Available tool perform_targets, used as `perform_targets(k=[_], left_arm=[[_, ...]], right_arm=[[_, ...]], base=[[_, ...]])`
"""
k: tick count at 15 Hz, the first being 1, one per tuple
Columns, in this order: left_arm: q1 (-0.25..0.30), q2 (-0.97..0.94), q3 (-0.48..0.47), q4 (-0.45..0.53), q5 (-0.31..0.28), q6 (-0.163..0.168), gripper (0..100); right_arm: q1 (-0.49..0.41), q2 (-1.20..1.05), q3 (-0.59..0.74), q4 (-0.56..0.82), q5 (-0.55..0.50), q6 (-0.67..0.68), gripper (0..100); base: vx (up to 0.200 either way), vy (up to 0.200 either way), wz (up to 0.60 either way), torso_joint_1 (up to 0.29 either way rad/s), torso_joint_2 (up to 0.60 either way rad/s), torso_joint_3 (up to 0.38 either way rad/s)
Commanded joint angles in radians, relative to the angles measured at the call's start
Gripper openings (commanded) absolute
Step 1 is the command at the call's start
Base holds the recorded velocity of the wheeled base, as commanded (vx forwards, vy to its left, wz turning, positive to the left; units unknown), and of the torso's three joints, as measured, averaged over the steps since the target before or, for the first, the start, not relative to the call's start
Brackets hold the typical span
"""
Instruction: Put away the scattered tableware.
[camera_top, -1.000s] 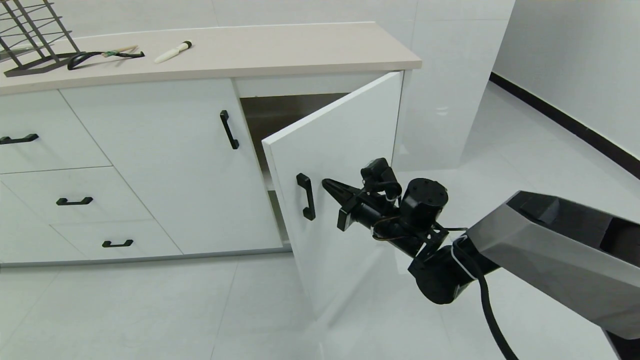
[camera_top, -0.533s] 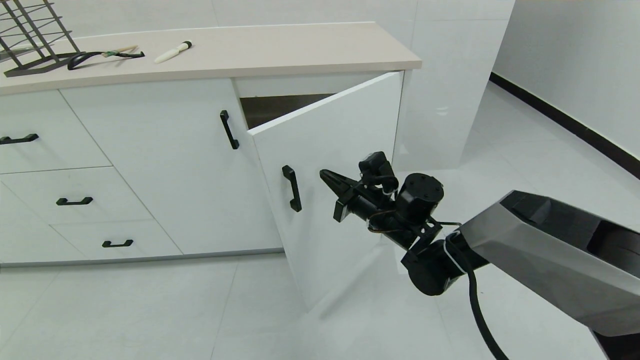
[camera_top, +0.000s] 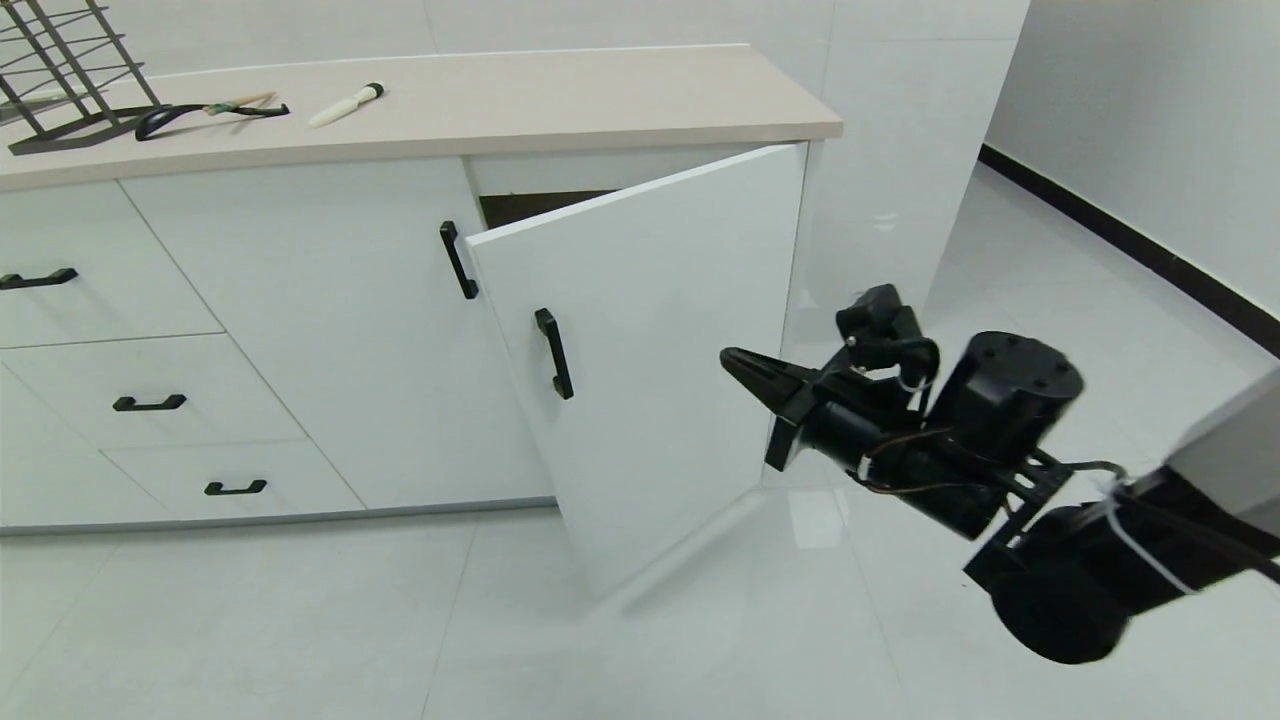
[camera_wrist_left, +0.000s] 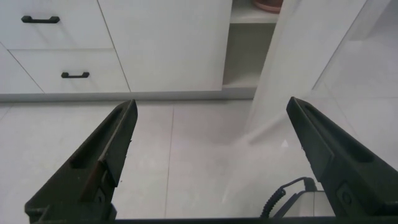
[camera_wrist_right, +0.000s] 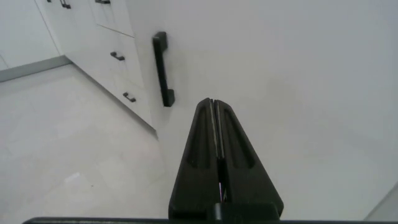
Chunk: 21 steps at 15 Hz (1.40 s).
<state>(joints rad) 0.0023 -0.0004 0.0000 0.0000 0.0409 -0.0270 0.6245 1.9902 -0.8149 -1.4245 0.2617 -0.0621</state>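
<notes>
On the counter (camera_top: 560, 90) lie a white-handled knife (camera_top: 345, 103), a black utensil (camera_top: 185, 116) and a wooden-handled tool (camera_top: 240, 100). Below it, the white cabinet door (camera_top: 660, 330) with a black handle (camera_top: 553, 353) stands partly ajar. My right gripper (camera_top: 730, 358) is shut and empty, pointing at the door face a short way right of the handle, apart from it. The right wrist view shows the shut gripper (camera_wrist_right: 211, 104) aimed at the door (camera_wrist_right: 286, 74) beside the handle (camera_wrist_right: 163, 68). My left gripper (camera_wrist_left: 210, 106) hangs open above the floor, empty.
A black wire rack (camera_top: 60, 70) stands at the counter's back left. Drawers with black pulls (camera_top: 148, 403) are on the left. A brownish dish (camera_wrist_left: 267, 4) sits on a shelf inside the cabinet. White tiled floor (camera_top: 300, 620) spreads in front.
The cabinet door has swung toward closed, its handle moving left. My right gripper has drawn back to the right, away from the door face.
</notes>
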Motion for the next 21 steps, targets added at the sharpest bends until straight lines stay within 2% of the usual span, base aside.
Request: perform_targets(k=[1,4,6,7,8,10,12,13,17,18,20,21], left_arm=[[0.001,0.0,0.0,0.0,0.001,-0.001,100],[0.001,0.0,0.0,0.0,0.001,-0.001,100],[0.001,0.0,0.0,0.0,0.001,-0.001,100],[-0.001,0.0,0.0,0.0,0.001,0.002,100],[0.001,0.0,0.0,0.0,0.001,0.002,100],[0.001,0.0,0.0,0.0,0.001,0.004,100],[0.001,0.0,0.0,0.0,0.001,0.004,100],[0.001,0.0,0.0,0.0,0.001,0.002,100],[-0.001,0.0,0.0,0.0,0.001,0.002,100],[0.001,0.0,0.0,0.0,0.001,0.002,100],[-0.001,0.0,0.0,0.0,0.001,0.002,100],[0.001,0.0,0.0,0.0,0.001,0.002,100]], right_arm=[[-0.017,-0.289,0.237,0.001,0.001,-0.001,0],[-0.077,-0.496,0.419,0.001,0.001,-0.002,0],[-0.233,-0.743,0.666,0.007,0.001,-0.002,0],[-0.266,-0.795,0.712,0.009,0.001,-0.002,0],[-0.335,-0.972,0.815,0.029,0.001,-0.004,0],[-0.414,-1.134,0.815,0.087,0.001,-0.008,0],[-0.439,-1.186,0.815,0.127,0.002,-0.008,0],[-0.443,-1.248,0.815,0.234,0.002,-0.01,0],[-0.457,-1.624,0.815,0.802,0.002,-0.013,0],[-0.471,-1.696,0.815,0.891,0.002,-0.013,0],[-0.493,-1.884,0.815,1.165,0.002,-0.013,0],[-0.493,-1.892,0.815,1.23,-0.001,-0.012,0]], base=[[0.0,0.0,0.0,0.0,0.0,0.0],[0.0,0.0,0.0,0.0,0.0,0.0],[0.0,0.0,0.0,0.0,0.0,0.0],[0.0,0.0,0.0,0.0,0.0,0.0],[0.0,0.0,0.0,0.0,0.0,0.0],[0.0,0.0,0.0,0.0,0.0,0.0],[0.0,0.0,0.0,0.0,0.0,0.0],[0.0,0.0,0.0,0.0,0.0,0.0],[0.0,0.0,0.0,0.0,0.0,0.0],[0.0,0.0,0.0,0.0,0.0,0.0],[0.0,0.0,0.0,0.0,0.0,0.0],[0.0,0.0,0.0,0.0,0.0,0.0]])
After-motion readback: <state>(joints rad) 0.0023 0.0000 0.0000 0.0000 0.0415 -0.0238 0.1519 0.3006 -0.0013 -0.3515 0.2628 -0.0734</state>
